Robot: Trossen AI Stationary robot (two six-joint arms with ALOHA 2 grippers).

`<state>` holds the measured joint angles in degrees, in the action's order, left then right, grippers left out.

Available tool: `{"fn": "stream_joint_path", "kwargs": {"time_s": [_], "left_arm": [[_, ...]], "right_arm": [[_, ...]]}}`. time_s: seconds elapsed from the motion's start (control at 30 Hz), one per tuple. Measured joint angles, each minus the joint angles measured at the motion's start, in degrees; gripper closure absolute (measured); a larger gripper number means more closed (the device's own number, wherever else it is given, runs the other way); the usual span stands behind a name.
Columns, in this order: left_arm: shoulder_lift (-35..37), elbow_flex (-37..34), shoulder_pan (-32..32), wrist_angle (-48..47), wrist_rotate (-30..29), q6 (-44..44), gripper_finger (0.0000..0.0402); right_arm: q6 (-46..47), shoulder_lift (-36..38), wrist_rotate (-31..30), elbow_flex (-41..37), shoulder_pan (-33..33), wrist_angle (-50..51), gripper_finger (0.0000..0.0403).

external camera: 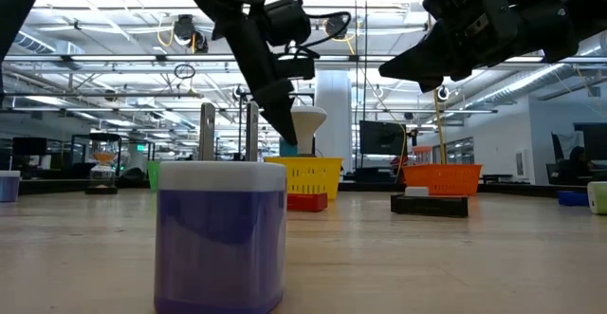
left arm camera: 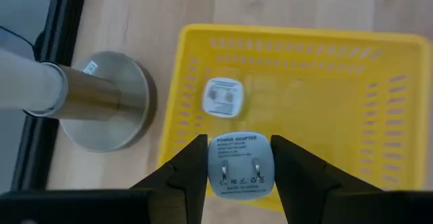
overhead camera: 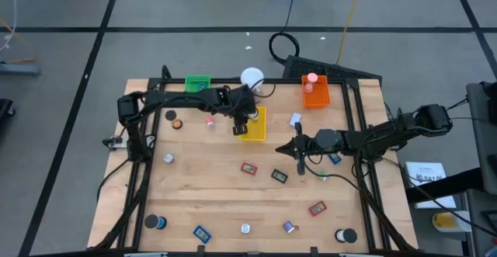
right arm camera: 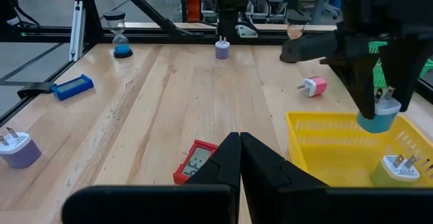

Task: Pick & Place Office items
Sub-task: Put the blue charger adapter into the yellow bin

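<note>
My left gripper (left arm camera: 240,166) is over the yellow tray (overhead camera: 257,134), shut on a pale power adapter (left arm camera: 240,164). A second pale adapter (left arm camera: 222,97) lies flat inside the tray. My right gripper (right arm camera: 240,158) is shut and empty, above the table's middle right (overhead camera: 291,148); a red rectangular piece (right arm camera: 196,162) lies just ahead of it. More items are scattered on the wood: a red piece (overhead camera: 317,208), a dark piece (overhead camera: 279,175), a blue piece (overhead camera: 202,232), black-capped hourglasses (overhead camera: 345,235), and a pink adapter (right arm camera: 312,86). My left gripper pinches the power adapter by its two opposite side faces (left arm camera: 215,166) between both fingers. The fingers (right arm camera: 379,95) come from above, pointing down. The adapter is lifted clear over the tray (right arm camera: 325,149), its prong face turned up toward the wrist.
A white-domed metal cylinder (left arm camera: 101,102) stands just outside the yellow tray's edge. The green tray (overhead camera: 198,82) and orange tray (overhead camera: 315,92) sit along the far edge. A large purple-and-white adapter (external camera: 220,233) stands near the near edge. Black frame rails (overhead camera: 140,171) border the table.
</note>
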<state>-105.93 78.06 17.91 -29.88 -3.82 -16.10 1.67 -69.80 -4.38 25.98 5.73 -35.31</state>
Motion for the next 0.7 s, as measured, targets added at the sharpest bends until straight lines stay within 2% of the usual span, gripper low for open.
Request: {"fn": "stream_joint_path", "kwargs": {"time_s": [0.13, 0.7], "left_arm": [[0.0, -0.12, 1.18, 0.33, 2.28, -1.84, 0.0257], [-7.22, -0.22, 3.14, 3.98, 1.99, -4.87, 0.0257]], "right_arm": [[-0.42, 0.0, 0.0, 0.0, -0.02, -0.02, 0.0403], [-0.44, 0.0, 0.02, 0.0, 0.01, -0.04, 0.0403]]}}
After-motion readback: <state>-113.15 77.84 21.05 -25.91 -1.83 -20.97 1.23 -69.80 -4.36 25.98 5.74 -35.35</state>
